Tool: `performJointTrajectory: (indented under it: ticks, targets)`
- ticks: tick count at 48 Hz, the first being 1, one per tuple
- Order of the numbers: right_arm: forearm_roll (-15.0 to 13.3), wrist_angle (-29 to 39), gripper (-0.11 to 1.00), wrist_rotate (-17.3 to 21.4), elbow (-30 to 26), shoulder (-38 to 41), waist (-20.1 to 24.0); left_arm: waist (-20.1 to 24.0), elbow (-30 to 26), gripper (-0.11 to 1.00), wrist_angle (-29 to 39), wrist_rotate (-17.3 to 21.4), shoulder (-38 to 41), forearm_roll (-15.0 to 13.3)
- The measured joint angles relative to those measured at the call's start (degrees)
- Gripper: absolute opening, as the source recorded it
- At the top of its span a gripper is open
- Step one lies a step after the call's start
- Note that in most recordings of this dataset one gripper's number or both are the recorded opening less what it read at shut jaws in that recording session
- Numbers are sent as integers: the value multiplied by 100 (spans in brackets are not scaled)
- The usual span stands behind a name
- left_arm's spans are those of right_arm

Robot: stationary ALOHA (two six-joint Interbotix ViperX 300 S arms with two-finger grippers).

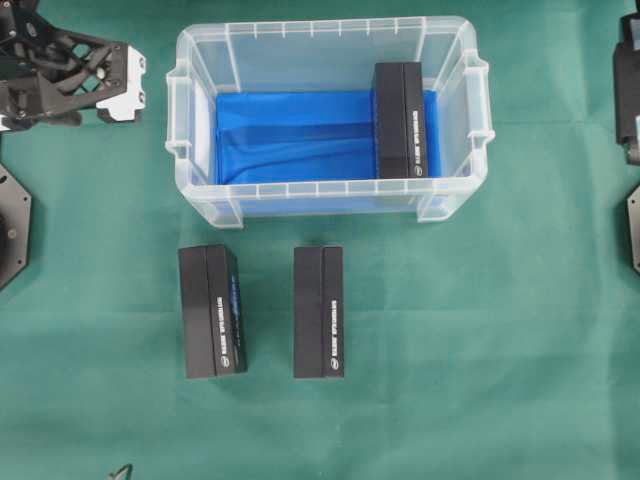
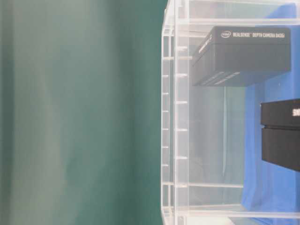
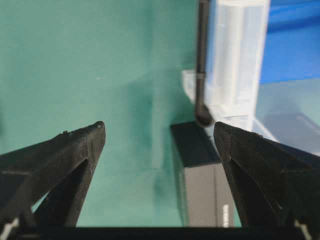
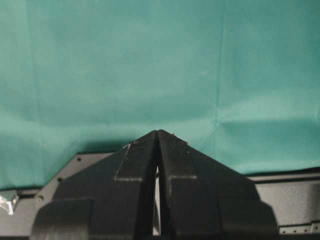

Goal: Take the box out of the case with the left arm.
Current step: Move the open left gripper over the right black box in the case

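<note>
The case (image 1: 320, 32) is a clear tub with a blue floor, at the back middle of the green cloth. One black box (image 1: 400, 120) lies inside it against the right end. My left gripper (image 1: 133, 90), black lattice with white pieces, hovers left of the case, apart from it. In the left wrist view the left gripper (image 3: 159, 127) is open with cloth and a black box showing between the fingers, and the case's corner (image 3: 235, 60) is ahead to the right. My right gripper (image 4: 158, 131) is shut on nothing over bare cloth.
Two more black boxes lie on the cloth in front of the case, one at the left (image 1: 211, 310) and one beside it (image 1: 319, 311). The nearer of them (image 3: 200, 180) shows in the left wrist view. The right arm (image 1: 628, 90) sits at the right edge.
</note>
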Motion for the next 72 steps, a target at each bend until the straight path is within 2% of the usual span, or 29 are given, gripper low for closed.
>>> performJointTrajectory:
  ticks: [8,20,36,45,59,72]
  targets:
    - [0,0,0,9,0,-9,0,-53,-229,87,-105,-9,272,0]
    - [0,-9,0,9,0,-44,0,-185,-923,87,-123,-18,958,-9]
    - [0,-9,0,9,9,-44,0,-237,-2320,87,-123,53,2206,-18]
    - [0,-9,0,0,9,-44,0,-264,-3173,87,-114,378,2909,-26]
    - [0,-9,0,0,18,-53,0,-281,-4377,87,-70,413,3929,-18]
    - [0,-18,0,0,18,-53,0,-404,-5555,87,158,633,4931,-176]
